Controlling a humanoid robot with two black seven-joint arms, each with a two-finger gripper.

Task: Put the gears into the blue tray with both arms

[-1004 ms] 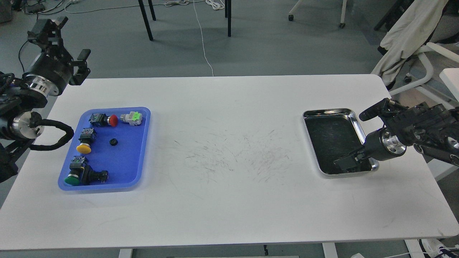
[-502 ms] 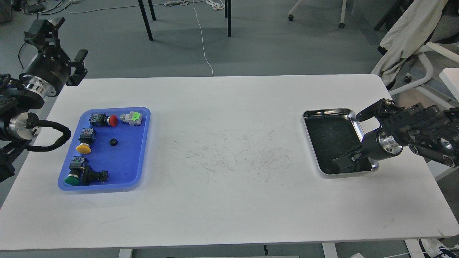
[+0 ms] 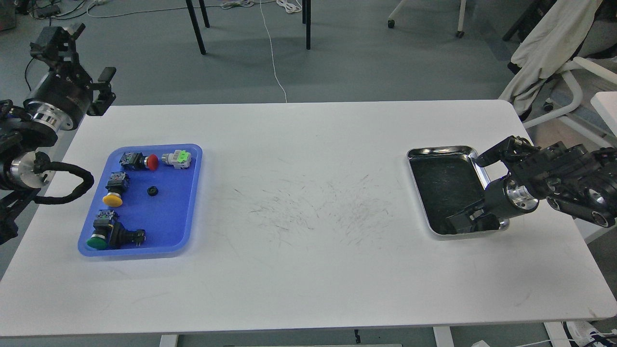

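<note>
Nearest on the white worktop (image 3: pixel 308 270), at its left, the blue tray (image 3: pixel 178 212) holds four coloured push-button switches (image 3: pixel 113 190) and one gear (image 3: pixel 153 191), lying flat near the tray's middle, so at least one gear is still to be moved. Across at the right, the steel tray (image 3: pixel 441 156) shows only its dark lining; no gear can be made out there, though the right pincer (image 3: pixel 470 219) dips into its near corner and hides part of it. Whether that pincer grips anything cannot be told, its fingers being dark against the lining. Farthest back, off the worktop's left corner, the left pincer (image 3: pixel 79 55) is raised with fingers spread, empty. The task does not look done yet.
</note>
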